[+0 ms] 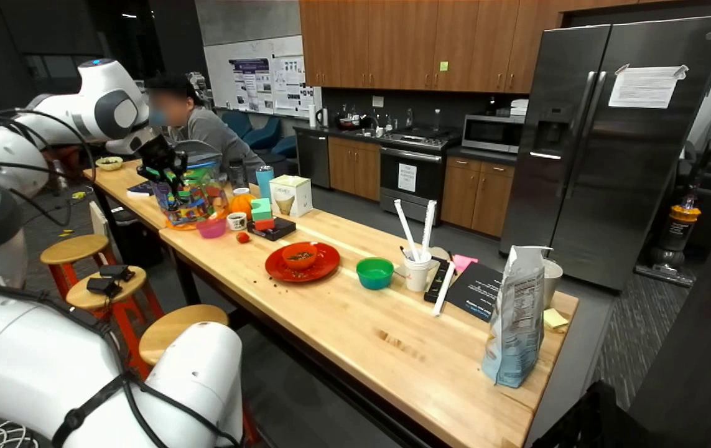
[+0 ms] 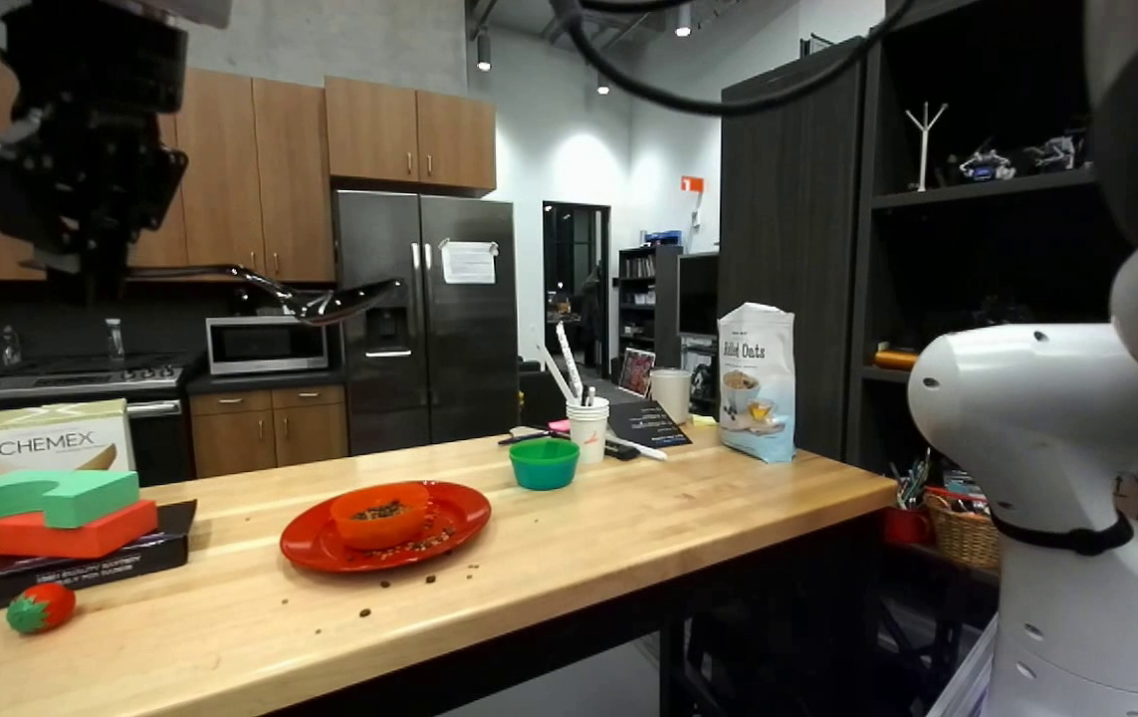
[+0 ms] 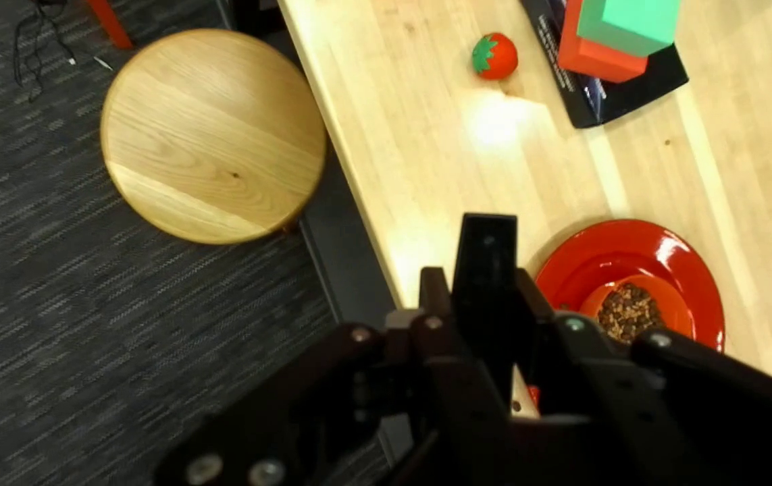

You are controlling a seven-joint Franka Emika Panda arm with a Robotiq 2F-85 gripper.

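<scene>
My gripper (image 2: 86, 264) is shut on a dark, glossy spoon (image 2: 325, 304), which sticks out sideways above the table in an exterior view. In the wrist view the spoon's black near end (image 3: 487, 250) rises between the fingers, hiding part of what lies beneath. A red plate (image 3: 571, 256) is below and to the right there. On the plate rests an orange bowl (image 2: 379, 533) holding brown beans or seeds, with some scattered around it. In an exterior view the gripper (image 1: 171, 180) appears in front of a clear container (image 1: 206, 186) of colourful pieces.
A toy strawberry (image 3: 495, 56) lies near foam blocks (image 3: 629, 34) stacked on a black box (image 3: 588, 111). Further along are a green bowl (image 2: 544, 466), paper cups (image 2: 588, 433) and an oats bag (image 2: 758, 388). Stools (image 1: 184, 333) line the table's edge; a person (image 1: 215, 134) is behind its far end.
</scene>
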